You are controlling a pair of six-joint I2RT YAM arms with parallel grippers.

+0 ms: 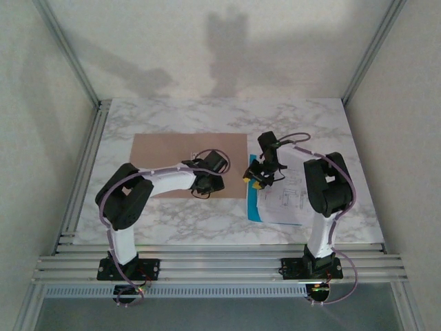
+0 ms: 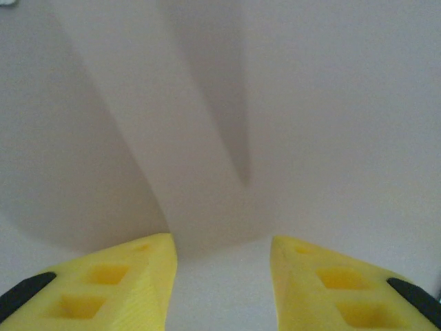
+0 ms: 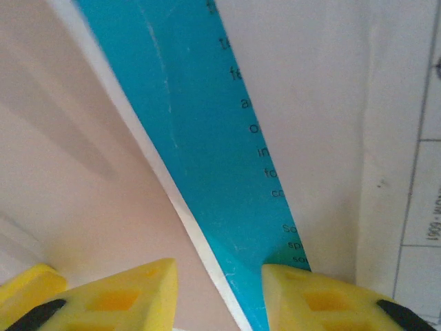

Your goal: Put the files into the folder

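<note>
The pinkish-brown folder lies flat and open on the marble table, left of centre. The files, white printed sheets over a bright blue strip, lie just right of it. My left gripper hovers over the folder's near right corner. In its wrist view the yellow fingers stand apart around a pale blurred surface, nothing between them. My right gripper is at the files' left edge. It is open, straddling the blue strip and its white edge, with the folder to the left.
The marble table is bounded by aluminium rails at the near edge and by posts and white walls at the sides and back. Bare marble lies behind the folder and files.
</note>
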